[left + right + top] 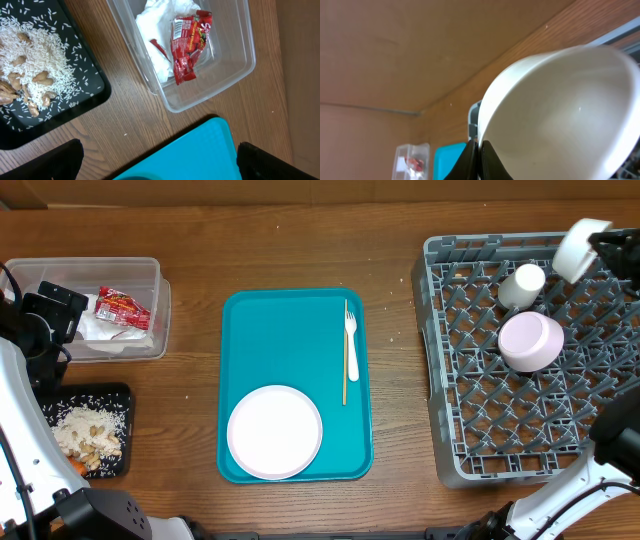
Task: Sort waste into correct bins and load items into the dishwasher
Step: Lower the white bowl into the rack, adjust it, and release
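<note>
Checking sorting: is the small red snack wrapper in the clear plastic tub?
In: the red wrapper lies inside the clear tub, on white napkins.

Table with tub, rack, teal tray
</note>
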You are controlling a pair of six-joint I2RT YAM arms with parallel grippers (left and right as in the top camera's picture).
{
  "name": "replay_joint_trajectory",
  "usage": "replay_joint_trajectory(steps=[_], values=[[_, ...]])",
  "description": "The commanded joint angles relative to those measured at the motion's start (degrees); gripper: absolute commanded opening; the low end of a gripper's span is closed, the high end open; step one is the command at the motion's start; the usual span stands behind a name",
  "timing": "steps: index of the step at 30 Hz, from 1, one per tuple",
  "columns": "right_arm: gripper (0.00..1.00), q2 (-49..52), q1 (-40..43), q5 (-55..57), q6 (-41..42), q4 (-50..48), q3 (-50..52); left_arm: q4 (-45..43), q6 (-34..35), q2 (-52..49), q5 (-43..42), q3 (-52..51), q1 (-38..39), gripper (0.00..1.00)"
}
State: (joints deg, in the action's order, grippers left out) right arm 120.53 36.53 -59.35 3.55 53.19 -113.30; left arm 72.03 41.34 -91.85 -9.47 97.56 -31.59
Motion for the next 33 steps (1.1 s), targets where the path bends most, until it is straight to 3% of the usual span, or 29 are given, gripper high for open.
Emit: replay_joint_trajectory(steps=[1,17,23,27,33], values=[[0.04,0.7,-0.2,0.2,3.8,-3.7,2.6,-0.1,-1.3,0.3,-0.2,0.5,0.1,1.00],[0.04,3.1,2.1,5.8,4.2,-5.9,2.7,0.0,-1.3,0.3,-0.2,0.5,0.1,1.00],[0.04,3.2,2.1,5.4,4.2,-6.9,2.7,0.0,-1.3,0.3,-0.2,0.5,0.1,1.00],[0.04,3.2,2.1,-2.2,6.7,-11.3,2.7,-0.1,-1.3,0.3,-0.2,0.5,0.1,1.00],[0.04,3.8,1.8,0.8,8.5,-12.4,2.7,-0.1,-1.3,0.3,-0.2,0.5,0.1,1.00]])
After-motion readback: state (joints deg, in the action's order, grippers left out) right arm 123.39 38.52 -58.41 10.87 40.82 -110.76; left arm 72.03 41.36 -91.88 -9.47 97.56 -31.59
